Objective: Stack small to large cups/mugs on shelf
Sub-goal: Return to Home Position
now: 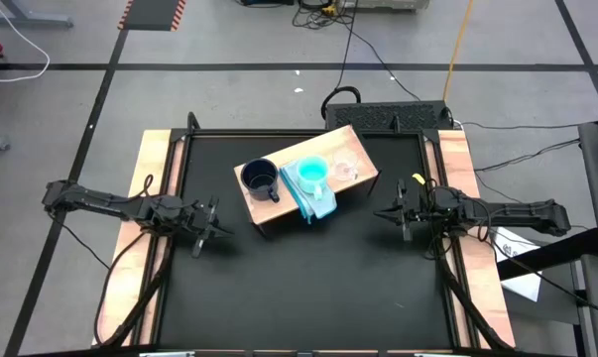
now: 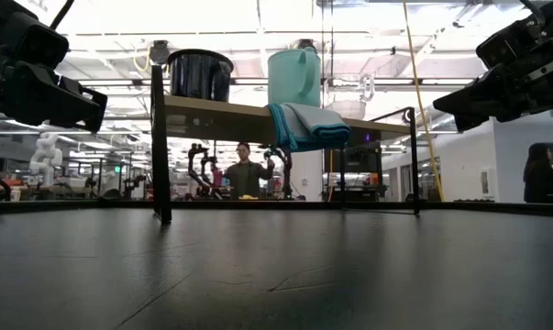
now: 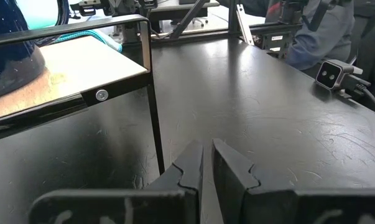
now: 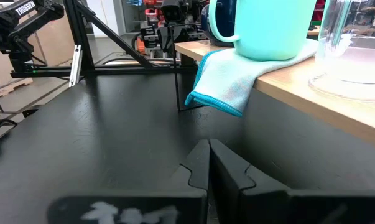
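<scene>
Dark navy mug, turquoise cup and clear glass mug stand on the light tan wooden shelf, between both clenched, empty jaws (nothing looks stacked). Next: an arm picks up a cup to stack it.

High view straight down; low view level across table; wrist views close, forward; all share shelf.

The navy mug runs off the left wrist picture's edge, handle partly seen. In the right wrist view the turquoise cup loses its rim to the edge and hides most of the navy mug; the clear mug is cut off too. From above its outline is too faint to trace.
</scene>
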Robot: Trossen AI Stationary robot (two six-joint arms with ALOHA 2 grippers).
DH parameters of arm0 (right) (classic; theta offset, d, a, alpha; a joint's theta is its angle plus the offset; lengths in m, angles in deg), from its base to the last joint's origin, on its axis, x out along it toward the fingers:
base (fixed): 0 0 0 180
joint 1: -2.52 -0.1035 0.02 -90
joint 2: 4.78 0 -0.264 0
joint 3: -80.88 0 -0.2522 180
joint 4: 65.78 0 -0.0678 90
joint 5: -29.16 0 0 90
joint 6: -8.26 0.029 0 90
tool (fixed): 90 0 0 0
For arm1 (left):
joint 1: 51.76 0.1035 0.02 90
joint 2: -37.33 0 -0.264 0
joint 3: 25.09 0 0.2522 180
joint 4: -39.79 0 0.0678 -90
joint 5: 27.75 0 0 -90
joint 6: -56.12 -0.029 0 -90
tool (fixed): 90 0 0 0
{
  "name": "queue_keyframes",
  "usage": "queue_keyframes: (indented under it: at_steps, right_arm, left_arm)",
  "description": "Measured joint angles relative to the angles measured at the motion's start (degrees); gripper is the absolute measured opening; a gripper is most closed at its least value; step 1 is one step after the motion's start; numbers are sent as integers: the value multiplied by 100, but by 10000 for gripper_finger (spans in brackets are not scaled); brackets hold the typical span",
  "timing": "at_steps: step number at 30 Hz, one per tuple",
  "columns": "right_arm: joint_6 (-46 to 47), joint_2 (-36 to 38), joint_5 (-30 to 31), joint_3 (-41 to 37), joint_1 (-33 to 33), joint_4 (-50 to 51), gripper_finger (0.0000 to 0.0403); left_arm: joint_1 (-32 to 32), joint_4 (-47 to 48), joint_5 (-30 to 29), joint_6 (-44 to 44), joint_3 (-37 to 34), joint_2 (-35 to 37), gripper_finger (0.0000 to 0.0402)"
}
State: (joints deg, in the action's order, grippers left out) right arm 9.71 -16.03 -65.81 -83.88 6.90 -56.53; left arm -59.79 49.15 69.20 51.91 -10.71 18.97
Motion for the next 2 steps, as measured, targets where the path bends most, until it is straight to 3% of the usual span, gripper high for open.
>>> queue_keyframes:
  at_steps: [2]
  right_arm:
    - [-1,-1,0,0,2,0,0]
  left_arm:
    - [0,0,0,0,0,-1,37]
